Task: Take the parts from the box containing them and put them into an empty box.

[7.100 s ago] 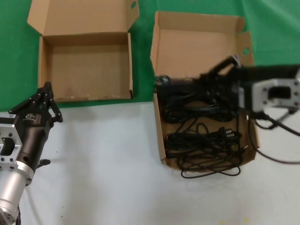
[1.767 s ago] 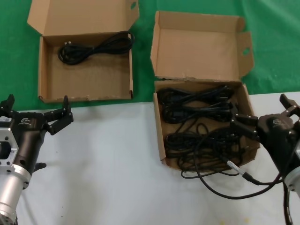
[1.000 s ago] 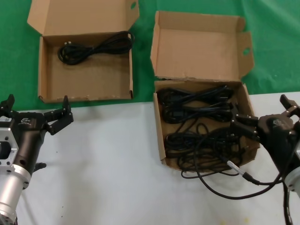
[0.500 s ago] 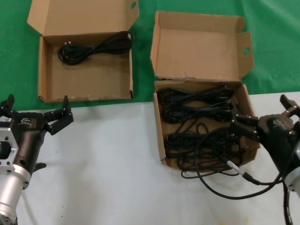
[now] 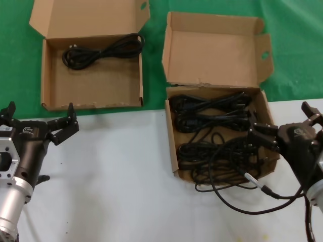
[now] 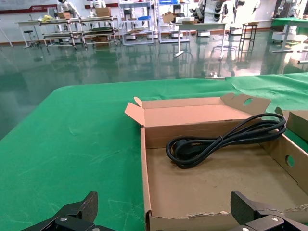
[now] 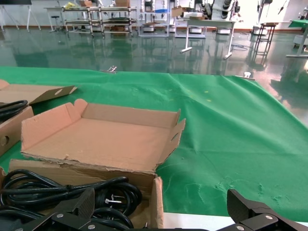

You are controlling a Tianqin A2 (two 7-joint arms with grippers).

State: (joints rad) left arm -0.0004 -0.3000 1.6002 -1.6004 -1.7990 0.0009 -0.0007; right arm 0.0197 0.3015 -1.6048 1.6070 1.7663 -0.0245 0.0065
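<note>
Cables (image 5: 214, 136): black coiled bundles, several packed in the square box (image 5: 172, 146) toward the bench's far right, one bundle across its far end, others tangled nearer the front. One loose strand spills over the box's front wall onto the white top. In the right wrist view the cables (image 7: 62, 195) sit just in front of the box's ragged-creased lid flap (image 7: 96, 139).

One more cable (image 5: 101, 50), a long looped bundle, lies alone in the wide box (image 5: 46, 75) at the far left, along its far wall; rest of that tray floor bare. Left wrist view shows the same cable (image 6: 226, 139) w/ its plug end toward the tray's middle, in the wide box (image 6: 144, 163). Both lids stand open toward the far edge. Boxes sit side by side, apart, on green cloth (image 5: 298, 45) that meets the white top (image 5: 111, 171) at the wide box's front wall, the square box reaching well onto the white.

Right gripper (image 5: 285, 126) hovers at the square box's right wall, near the front-right; fingers spread wide, holding nothing. Left gripper (image 5: 38, 118) is at the bench's left edge, just in front of the wide box, fingers likewise spread, empty.
</note>
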